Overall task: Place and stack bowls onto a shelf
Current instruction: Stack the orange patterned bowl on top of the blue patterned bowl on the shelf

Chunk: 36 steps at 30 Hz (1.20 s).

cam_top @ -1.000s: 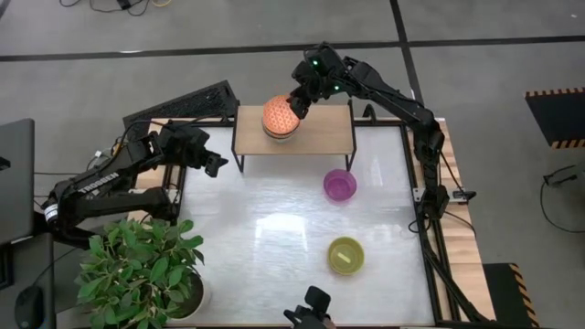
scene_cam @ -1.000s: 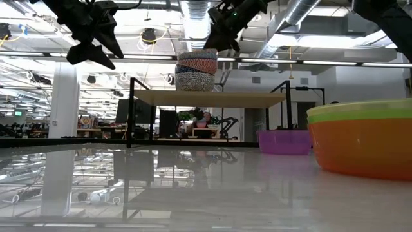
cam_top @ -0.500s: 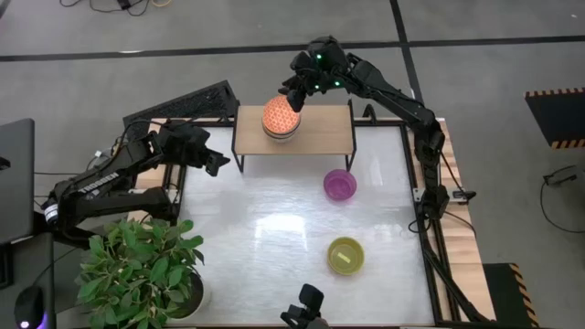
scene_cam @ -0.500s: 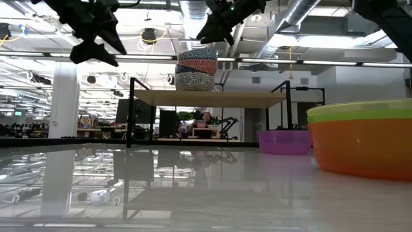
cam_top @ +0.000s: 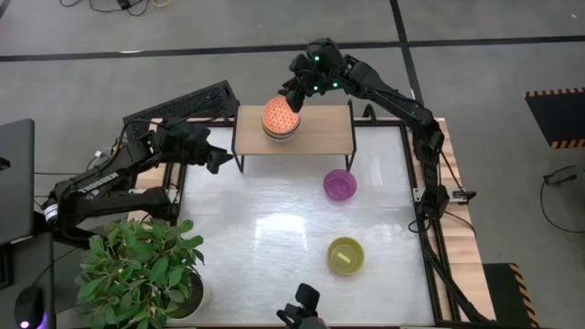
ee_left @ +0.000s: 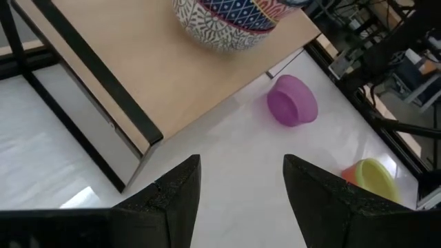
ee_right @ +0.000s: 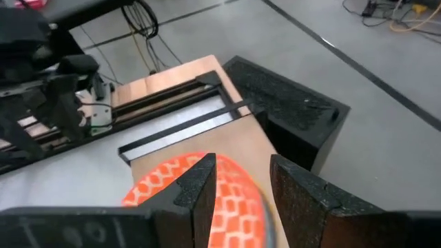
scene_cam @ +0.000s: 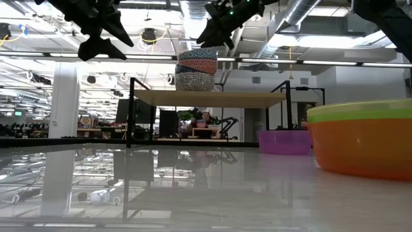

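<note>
The white table [cam_top: 274,228] fills the high view, with the shelf [cam_top: 320,137] at its far edge. The plant [cam_top: 137,265] at the table's near left corner shows only from above.

On the shelf's left part stands a stack of bowls [scene_cam: 196,69]. From above it reads as one orange bowl [cam_top: 281,116]; the low view shows at least three nested layers, an exact count not clear, and the left wrist view picks out a blue-patterned bowl [ee_left: 238,14] sitting in a grey-patterned one [ee_left: 207,31].

On the table are two more spots: a purple bowl [cam_top: 340,185] just in front of the shelf's right end, alone, and a yellow bowl [cam_top: 345,254] nearer the front. From above the yellow one looks single; the low view shows it as two or three nested bowls, green over orange [scene_cam: 364,145].

The right gripper [cam_top: 294,95] hovers just above and behind the stack, fingers [ee_right: 303,193] apart and empty, the orange bowl between them in its own wrist view. The left gripper [cam_top: 218,161] hangs left of the shelf, above the table edge, fingers [ee_left: 169,200] spread and holding nothing.
</note>
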Each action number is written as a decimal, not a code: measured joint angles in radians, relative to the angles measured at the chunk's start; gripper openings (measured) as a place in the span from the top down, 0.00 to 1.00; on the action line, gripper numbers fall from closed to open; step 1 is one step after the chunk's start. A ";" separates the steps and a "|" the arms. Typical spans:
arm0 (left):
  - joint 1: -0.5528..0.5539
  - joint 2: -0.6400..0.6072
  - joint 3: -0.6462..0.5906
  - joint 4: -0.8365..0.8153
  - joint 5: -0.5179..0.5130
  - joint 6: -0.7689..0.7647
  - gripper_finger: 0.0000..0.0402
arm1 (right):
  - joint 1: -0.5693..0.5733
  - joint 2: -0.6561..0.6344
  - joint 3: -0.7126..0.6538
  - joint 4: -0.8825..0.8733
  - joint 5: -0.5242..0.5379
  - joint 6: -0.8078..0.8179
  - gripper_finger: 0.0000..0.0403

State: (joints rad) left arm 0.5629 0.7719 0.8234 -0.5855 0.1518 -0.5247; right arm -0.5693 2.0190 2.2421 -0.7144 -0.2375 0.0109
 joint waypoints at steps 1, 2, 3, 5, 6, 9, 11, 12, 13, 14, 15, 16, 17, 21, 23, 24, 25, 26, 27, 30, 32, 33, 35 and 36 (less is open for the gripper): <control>0.000 0.000 0.000 0.001 0.000 0.000 0.53 | 0.005 0.000 -0.010 0.005 0.000 0.000 0.60; 0.000 0.000 0.000 0.002 -0.002 0.003 0.53 | 0.011 0.000 -0.020 0.017 0.000 0.000 0.60; 0.000 0.000 0.000 0.001 -0.003 0.008 0.53 | 0.016 -0.001 -0.030 0.031 0.000 0.000 0.60; 0.000 0.000 0.000 0.001 -0.004 0.014 0.53 | 0.021 -0.001 -0.050 0.037 0.000 0.000 0.60; 0.000 0.000 0.000 0.001 -0.004 0.016 0.53 | 0.021 -0.001 -0.060 0.037 0.000 0.000 0.60; 0.000 0.000 0.000 0.001 -0.005 0.015 0.53 | 0.019 -0.001 -0.085 0.042 0.000 0.000 0.60; 0.000 0.000 0.000 0.001 -0.005 0.015 0.53 | 0.018 -0.002 -0.106 0.062 0.002 0.000 0.60; 0.000 0.000 0.000 0.001 -0.005 0.015 0.53 | 0.016 -0.001 -0.109 0.061 0.004 -0.001 0.60; 0.000 0.000 0.000 0.001 -0.005 0.015 0.53 | 0.014 -0.001 -0.111 0.061 0.004 -0.002 0.60; 0.000 0.000 0.000 0.001 -0.005 0.016 0.53 | 0.010 -0.001 -0.113 0.060 0.004 -0.003 0.60; 0.000 0.000 0.000 0.001 -0.005 0.018 0.53 | 0.009 -0.001 -0.115 0.061 0.002 -0.003 0.60; 0.000 0.000 0.000 0.000 -0.005 0.020 0.53 | 0.005 -0.002 -0.119 0.063 0.002 -0.003 0.60; 0.000 0.000 0.000 -0.003 -0.004 0.020 0.53 | 0.002 -0.002 -0.122 0.061 0.002 -0.003 0.60; 0.000 0.000 0.000 -0.007 -0.002 0.023 0.53 | 0.004 -0.002 -0.137 0.069 0.002 -0.012 0.60; 0.000 0.000 0.000 -0.007 -0.002 0.028 0.53 | 0.003 -0.002 -0.137 0.074 0.001 -0.020 0.60; 0.000 0.000 0.000 -0.007 -0.001 0.031 0.53 | 0.005 -0.002 -0.137 0.080 0.001 -0.027 0.60; 0.000 0.000 0.000 -0.007 -0.001 0.031 0.53 | 0.007 -0.002 -0.137 0.092 0.000 -0.034 0.60; 0.000 0.000 0.000 -0.007 0.000 0.031 0.53 | 0.013 -0.002 -0.137 0.108 0.000 -0.035 0.60; 0.000 0.000 0.000 -0.007 0.000 0.031 0.53 | 0.017 -0.002 -0.137 0.129 0.000 -0.034 0.60; 0.000 0.000 0.000 -0.007 0.000 0.031 0.53 | 0.019 -0.029 -0.120 0.120 0.000 -0.023 0.60; 0.000 0.000 0.000 -0.007 0.000 0.031 0.53 | 0.020 -0.065 -0.113 0.095 0.000 -0.030 0.60; 0.000 0.000 0.000 -0.007 0.000 0.031 0.53 | 0.019 -0.084 -0.112 0.066 0.000 -0.039 0.60; 0.000 0.000 0.000 -0.006 0.000 0.031 0.53 | 0.019 -0.110 -0.110 0.005 0.000 -0.061 0.61; 0.000 0.000 0.000 -0.005 0.000 0.032 0.53 | 0.018 -0.120 -0.110 -0.035 0.001 -0.074 0.62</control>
State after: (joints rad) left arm 0.5629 0.7719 0.8234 -0.5907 0.1515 -0.4932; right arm -0.5512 1.8992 2.1317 -0.7493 -0.2363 -0.0635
